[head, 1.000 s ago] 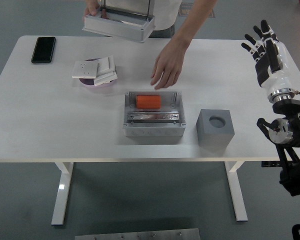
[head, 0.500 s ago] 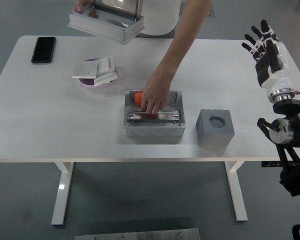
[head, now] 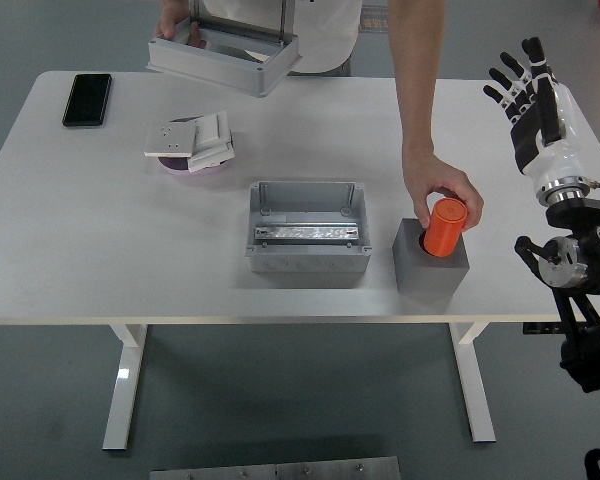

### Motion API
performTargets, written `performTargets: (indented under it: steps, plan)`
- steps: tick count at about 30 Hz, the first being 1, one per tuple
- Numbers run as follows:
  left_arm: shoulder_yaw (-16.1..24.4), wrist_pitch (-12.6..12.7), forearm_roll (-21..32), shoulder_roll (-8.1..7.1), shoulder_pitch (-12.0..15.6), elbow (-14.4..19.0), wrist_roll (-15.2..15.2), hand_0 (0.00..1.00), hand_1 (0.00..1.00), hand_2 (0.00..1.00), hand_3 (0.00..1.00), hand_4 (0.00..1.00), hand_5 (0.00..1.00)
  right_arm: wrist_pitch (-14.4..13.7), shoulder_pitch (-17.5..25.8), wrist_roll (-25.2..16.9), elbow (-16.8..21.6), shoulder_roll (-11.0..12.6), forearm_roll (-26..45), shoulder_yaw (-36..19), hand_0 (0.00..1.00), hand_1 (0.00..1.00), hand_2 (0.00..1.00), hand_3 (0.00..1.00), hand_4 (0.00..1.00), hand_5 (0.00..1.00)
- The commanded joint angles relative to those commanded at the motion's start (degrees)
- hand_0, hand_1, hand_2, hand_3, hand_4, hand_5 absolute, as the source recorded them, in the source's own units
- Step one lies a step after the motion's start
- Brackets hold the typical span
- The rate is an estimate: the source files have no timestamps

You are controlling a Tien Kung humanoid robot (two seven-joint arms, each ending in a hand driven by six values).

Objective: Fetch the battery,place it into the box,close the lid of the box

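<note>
Sticking up beside the counter (head: 100,220), the right hand (head: 528,92) spreads its fingers; the person's hand (head: 438,192) moved the battery (head: 444,226) from the box (head: 307,235) onto the grey block (head: 430,265)

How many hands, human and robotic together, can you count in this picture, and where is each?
3. One person's hand grips the orange battery at the grey block; the person's other hand holds the box lid at the far edge; the robot's right hand is raised, open, at right.
</note>
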State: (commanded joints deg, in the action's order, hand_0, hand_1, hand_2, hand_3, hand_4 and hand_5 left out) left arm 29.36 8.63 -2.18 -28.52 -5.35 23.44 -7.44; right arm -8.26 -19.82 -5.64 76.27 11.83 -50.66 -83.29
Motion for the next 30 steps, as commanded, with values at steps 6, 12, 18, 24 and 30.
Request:
performTargets:
  steps: [6,12,18,24,30]
  plan:
    - [0.00,0.00,0.02,-0.03,0.02,0.01,-0.02,0.620,0.720,0.637,0.592,0.692,0.195,-0.01,-0.02,0.14,0.02,0.13,-0.01,0.06,0.864,0.843,0.864,0.952,0.998,0.734]
    - [-0.02,-0.04,0.02,0.01,0.00,0.00,0.01,0.619,0.721,0.637,0.592,0.692,0.193,0.07,0.06,0.17,0.04,0.05,-0.18,0.18,0.863,0.840,0.862,0.948,0.998,0.736]
    - [0.10,-0.02,-0.15,-0.04,-0.02,0.01,-0.09,0.619,0.721,0.637,0.592,0.691,0.192,0.26,0.24,-0.21,0.20,-0.04,-0.58,0.03,0.863,0.837,0.863,0.943,0.998,0.745]
    - [0.11,-0.04,-0.23,0.04,-0.11,0.02,-0.13,0.619,0.721,0.637,0.592,0.691,0.189,-0.27,0.55,-1.83,1.12,-0.14,-3.07,-0.21,0.865,0.836,0.859,0.937,0.998,0.746]
    - [0.21,-0.01,-0.49,0.08,-0.13,0.04,-0.25,0.619,0.721,0.637,0.593,0.691,0.189,-2.10,0.92,-2.46,3.40,-0.14,-7.82,-0.11,0.859,0.830,0.841,0.891,0.998,0.685]
